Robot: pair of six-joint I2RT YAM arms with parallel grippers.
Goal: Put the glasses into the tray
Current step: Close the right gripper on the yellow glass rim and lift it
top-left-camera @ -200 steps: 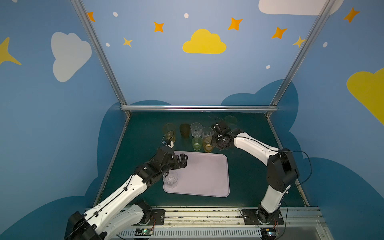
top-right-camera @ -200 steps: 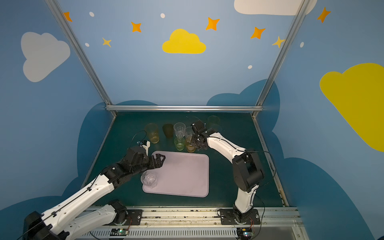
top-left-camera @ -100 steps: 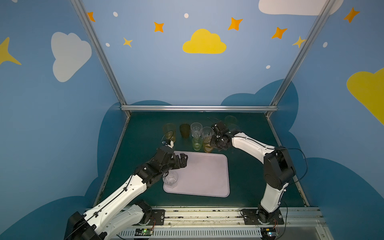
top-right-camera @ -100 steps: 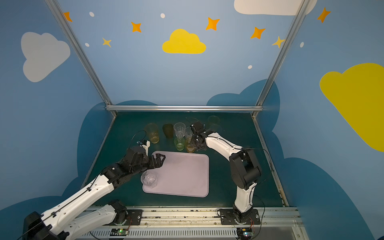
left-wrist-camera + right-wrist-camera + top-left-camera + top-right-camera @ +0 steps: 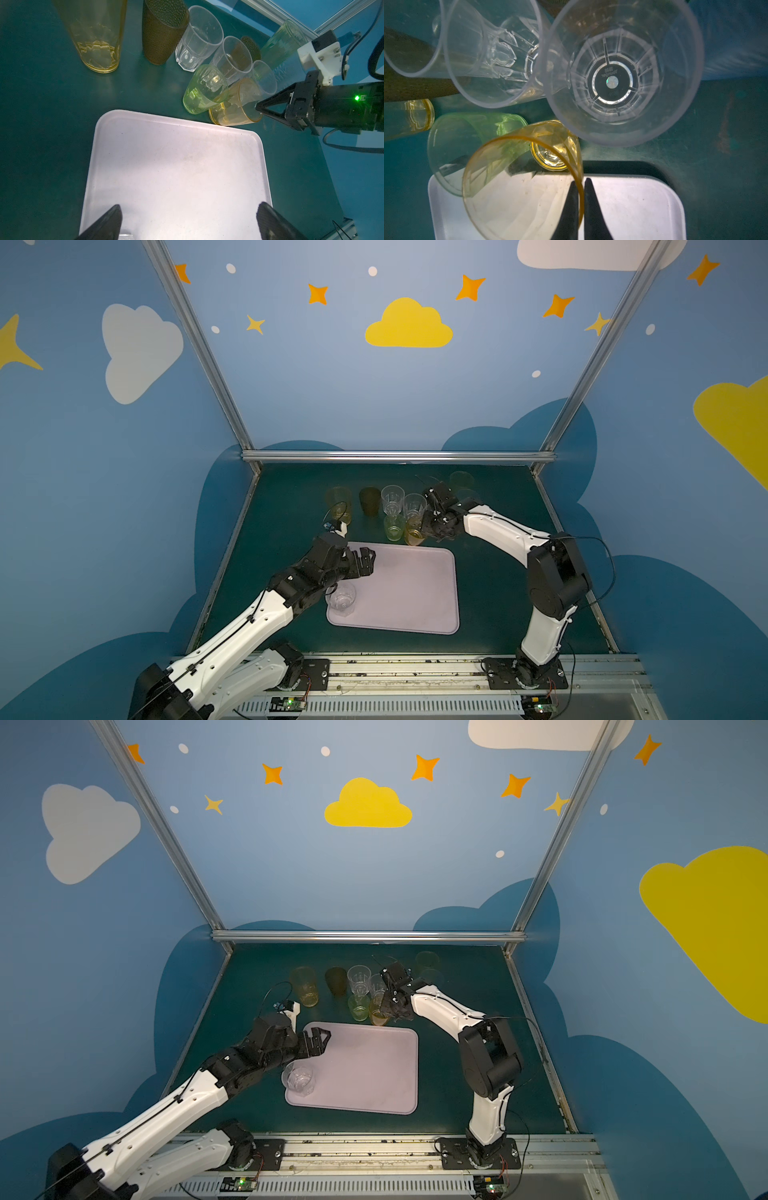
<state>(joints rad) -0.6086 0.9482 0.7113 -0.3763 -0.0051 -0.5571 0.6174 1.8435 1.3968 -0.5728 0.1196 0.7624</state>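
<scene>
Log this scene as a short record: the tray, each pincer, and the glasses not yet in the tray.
tray: holds one clear glass, at its near left corner
left pincer: open, empty, over the tray
right pincer: shut on the rim wall of the orange glass
orange glass: just beyond the tray's far edge, not in it
other glasses: clustered beyond the far edge
</scene>
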